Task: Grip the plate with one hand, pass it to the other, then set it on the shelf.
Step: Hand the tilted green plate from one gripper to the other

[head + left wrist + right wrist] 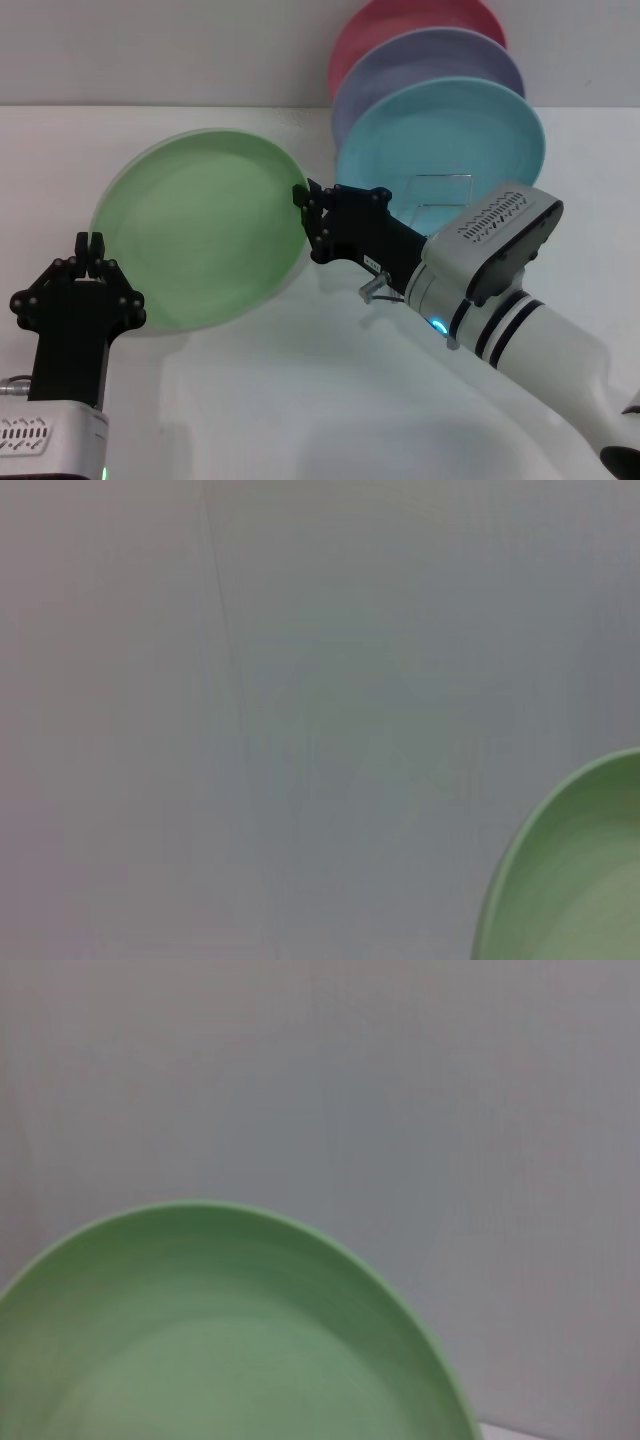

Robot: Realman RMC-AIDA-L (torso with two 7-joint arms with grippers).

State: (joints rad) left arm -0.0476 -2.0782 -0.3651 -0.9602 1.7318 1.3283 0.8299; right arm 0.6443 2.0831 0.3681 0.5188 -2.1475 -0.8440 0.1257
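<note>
The light green plate (200, 225) is tilted up off the table at the left centre of the head view. My right gripper (308, 222) reaches in from the right and is shut on the plate's right rim. The right wrist view shows the plate (220, 1340) close up. My left gripper (90, 243) stands at the plate's lower left rim; whether it holds the rim does not show. The left wrist view shows only an edge of the plate (575, 870). The thin silver wire shelf (440, 195) stands behind my right arm, in front of the turquoise plate.
A turquoise plate (450, 130), a lavender plate (420, 60) and a pink plate (400, 25) lean in a row at the back right. The white table (300, 400) spreads in front of the arms.
</note>
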